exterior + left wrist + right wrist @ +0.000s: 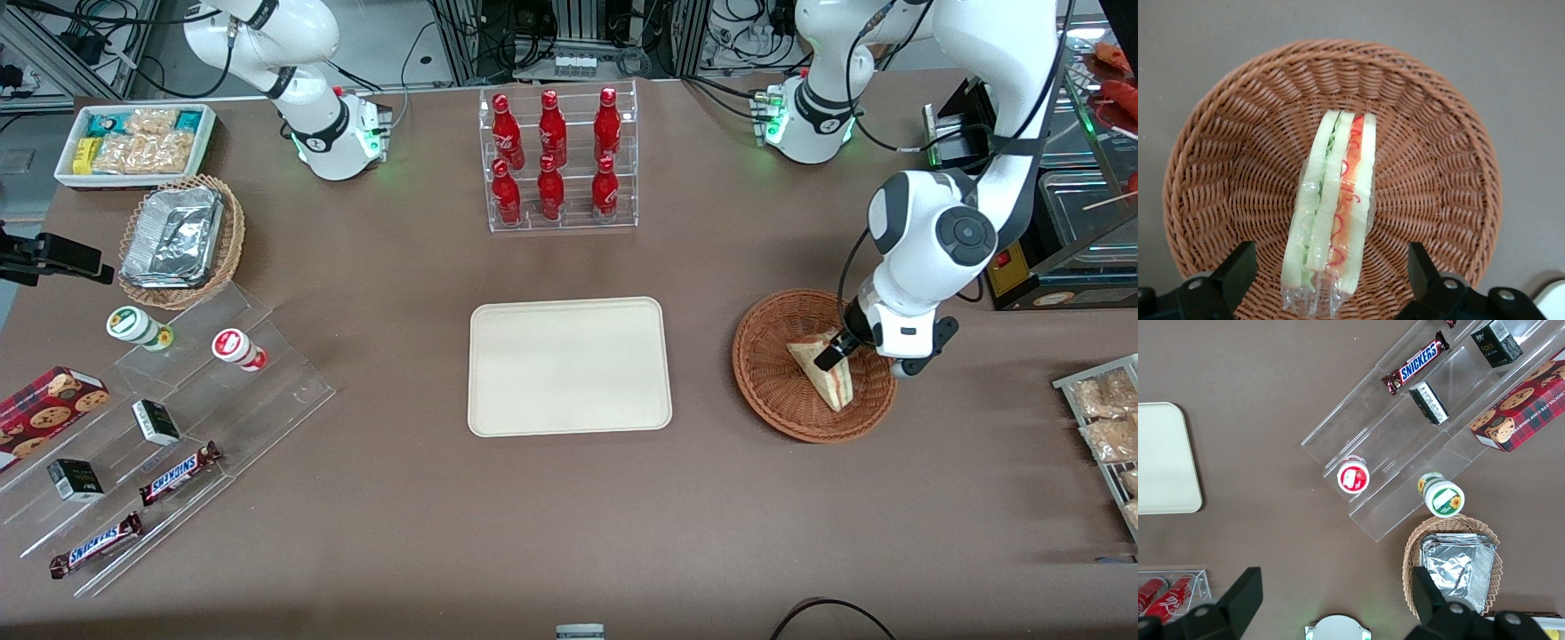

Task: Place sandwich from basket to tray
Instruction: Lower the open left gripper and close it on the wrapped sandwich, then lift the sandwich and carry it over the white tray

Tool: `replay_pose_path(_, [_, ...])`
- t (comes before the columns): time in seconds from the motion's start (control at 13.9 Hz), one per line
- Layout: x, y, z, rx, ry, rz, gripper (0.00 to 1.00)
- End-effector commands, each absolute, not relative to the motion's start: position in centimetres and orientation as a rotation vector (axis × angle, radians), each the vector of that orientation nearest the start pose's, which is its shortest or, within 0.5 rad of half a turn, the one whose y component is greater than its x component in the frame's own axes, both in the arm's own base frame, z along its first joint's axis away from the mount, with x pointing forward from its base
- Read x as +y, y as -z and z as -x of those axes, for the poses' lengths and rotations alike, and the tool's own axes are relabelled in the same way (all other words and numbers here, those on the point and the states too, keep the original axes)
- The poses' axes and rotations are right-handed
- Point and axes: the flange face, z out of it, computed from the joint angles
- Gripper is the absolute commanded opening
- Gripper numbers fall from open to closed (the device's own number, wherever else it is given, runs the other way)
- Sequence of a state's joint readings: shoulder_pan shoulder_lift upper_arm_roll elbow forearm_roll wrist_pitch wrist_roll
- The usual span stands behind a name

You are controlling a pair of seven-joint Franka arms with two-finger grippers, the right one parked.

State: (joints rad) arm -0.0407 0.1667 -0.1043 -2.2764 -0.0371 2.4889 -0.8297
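Pretty even overhead lighting in the front view, bright and mostly sharp, with soft short shadows. The foil containers point(173, 237) catch some glare, and green LEDs glow at the arm bases along the top. In the wrist view the gripper point(1331, 280) fingers point(1238, 270) over the basket point(1231, 167) look dark and slightly soft.

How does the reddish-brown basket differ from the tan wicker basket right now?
The reddish-brown basket is round, holds the sandwich, and has the open pincer over it. The tan wicker basket is lighter, holds foil containers, and sits toward the parked arm's end. Both are woven and shallow.
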Motion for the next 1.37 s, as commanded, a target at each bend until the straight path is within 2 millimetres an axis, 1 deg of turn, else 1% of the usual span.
replay_pose_path(0.0, [-9.1, -26.3, -52.9, -1.062, 0.016, 2.983, 1.0])
replay_pose_path(0.14, [-10.5, -24.8, -52.6, -1.005, -0.001, 2.987, 1.0])
replay_pose_path(0.22, [-10.4, -24.8, -52.6, -0.993, 0.009, 2.986, 0.89])
replay_pose_path(0.36, [-10.3, -25.0, -52.7, -0.953, 0.025, 2.984, 0.54])
replay_pose_path(0.43, [-10.2, -25.0, -52.7, -0.93, 0.032, 2.98, 0.46])
replay_pose_path(0.5, [-10.1, -25.0, -52.7, -0.917, 0.033, 2.977, 0.34])
replay_pose_path(0.58, [-10.1, -25.1, -52.7, -0.911, 0.036, 2.978, 0.14])
replay_pose_path(0.65, [-10.1, -25.3, -52.7, -0.905, 0.039, 2.979, 0.0])
replay_pose_path(0.72, [-10.1, -25.3, -52.6, -0.875, 0.039, 2.975, 0.0])
replay_pose_path(0.79, [-10.0, -25.8, -52.6, -0.83, 0.035, 2.964, 0.0])
replay_pose_path(0.94, [-10.6, -28.5, -53.8, -0.748, 0.002, 2.932, 0.0])
replay_pose_path(1.01, [-11.3, -30.6, -54.9, -0.675, -0.035, 2.927, 0.0])
replay_pose_path(1.08, [-13.0, -32.6, -55.8, -0.59, -0.069, 2.934, 0.0])
replay_pose_path(1.15, [-14.2, -34.0, -56.6, -0.546, -0.086, 2.941, 0.0])
replay_pose_path(1.22, [-16.5, -35.1, -57.0, -0.488, -0.07, 2.964, 0.0])
replay_pose_path(1.3, [-18.0, -35.4, -57.1, -0.455, -0.058, 2.978, 0.0])
